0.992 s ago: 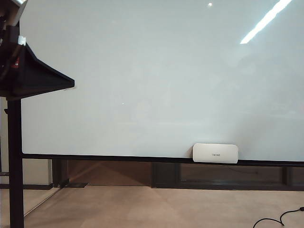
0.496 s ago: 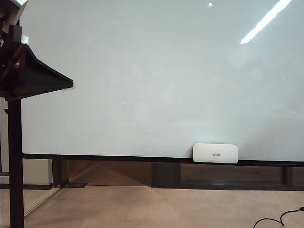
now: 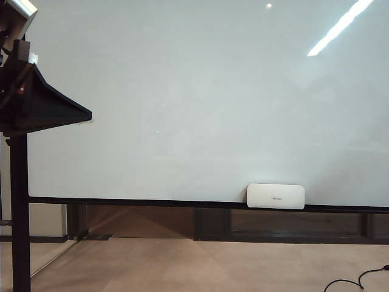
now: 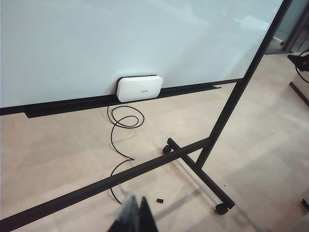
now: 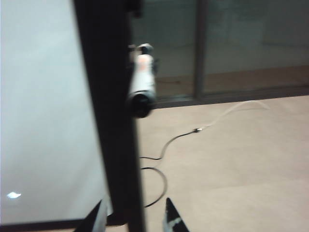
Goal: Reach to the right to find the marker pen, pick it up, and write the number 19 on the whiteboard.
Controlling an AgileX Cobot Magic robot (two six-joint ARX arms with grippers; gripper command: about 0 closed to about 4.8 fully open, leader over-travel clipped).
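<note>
The light, stiff, slick marker pen (image 5: 142, 86) should be pinched mid-barrel; right tool (image 5: 133, 217) stands apart, left tool (image 4: 133, 216) together, whiteboard (image 3: 206, 103) blank.

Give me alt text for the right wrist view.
The right gripper, fingers apart, straddles the black upright of the whiteboard frame. A white marker pen sticks out from the upright higher up, and a dark cable curls on the beige floor behind.
</note>
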